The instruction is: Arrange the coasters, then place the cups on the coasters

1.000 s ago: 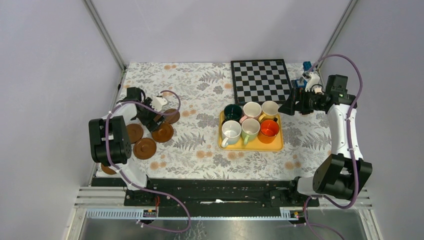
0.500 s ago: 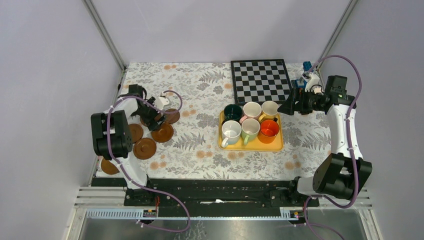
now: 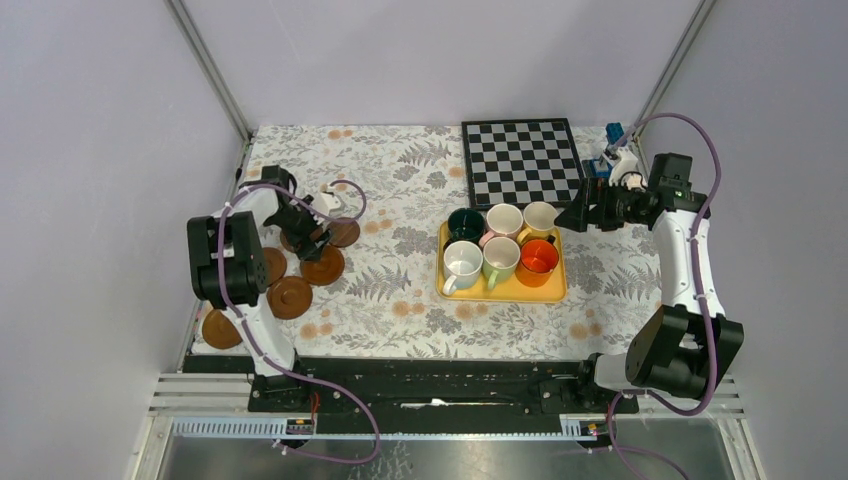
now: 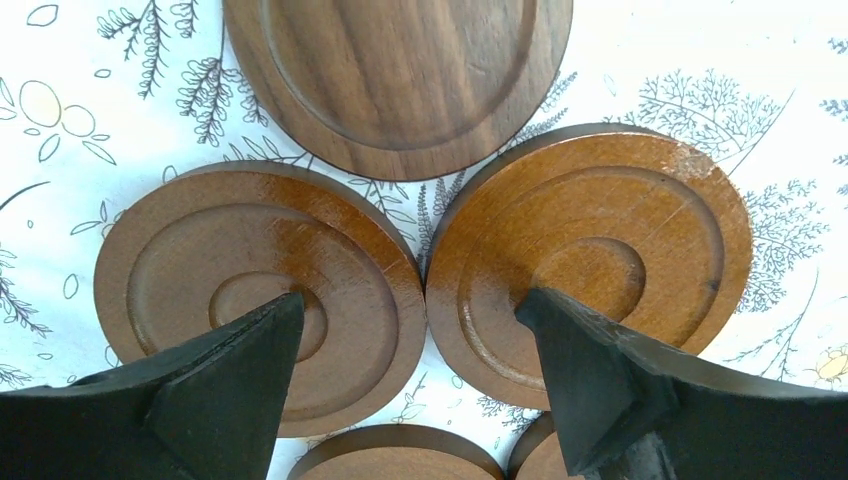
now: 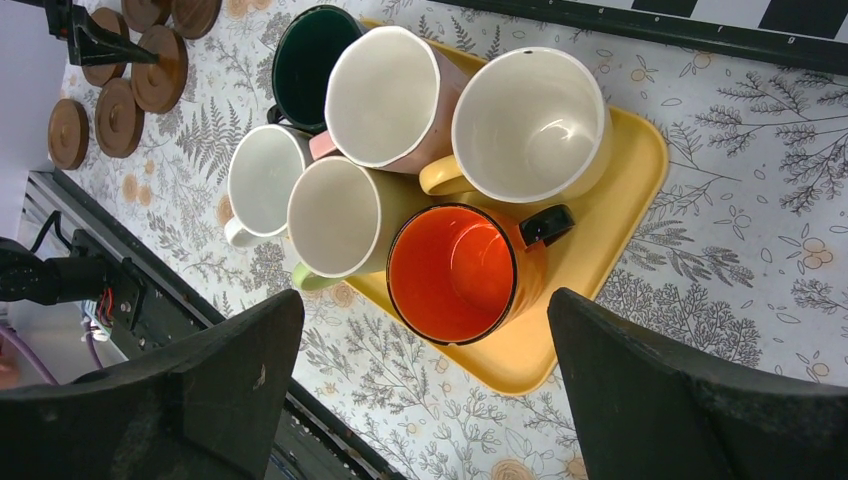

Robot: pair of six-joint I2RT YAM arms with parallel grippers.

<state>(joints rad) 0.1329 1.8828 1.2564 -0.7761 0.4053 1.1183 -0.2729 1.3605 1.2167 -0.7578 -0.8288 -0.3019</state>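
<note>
Several dark-brown coasters lie at the left: most further back, one near the front edge. My left gripper (image 3: 305, 238) hangs open just above them. In the left wrist view its fingertips stand over two touching coasters, a left one (image 4: 260, 290) and a right one (image 4: 590, 260), holding nothing. The cups stand in the yellow tray (image 3: 500, 293): dark green (image 3: 465, 224), pink (image 3: 503, 220), cream-yellow (image 3: 540, 218), white (image 3: 462, 262), light green (image 3: 500, 258), orange (image 3: 538, 256). My right gripper (image 3: 575, 215) is open just off the tray's back right corner, empty, near the cream-yellow cup.
A black-and-white chessboard (image 3: 520, 160) lies behind the tray. A small blue and white object (image 3: 612, 150) sits at the back right corner. White walls and metal posts close in the flowered tablecloth (image 3: 400, 180).
My left gripper has shifted slightly back over the coasters, its arm swinging a little, and its jaws have narrowed somewhat. The right arm has not moved.
</note>
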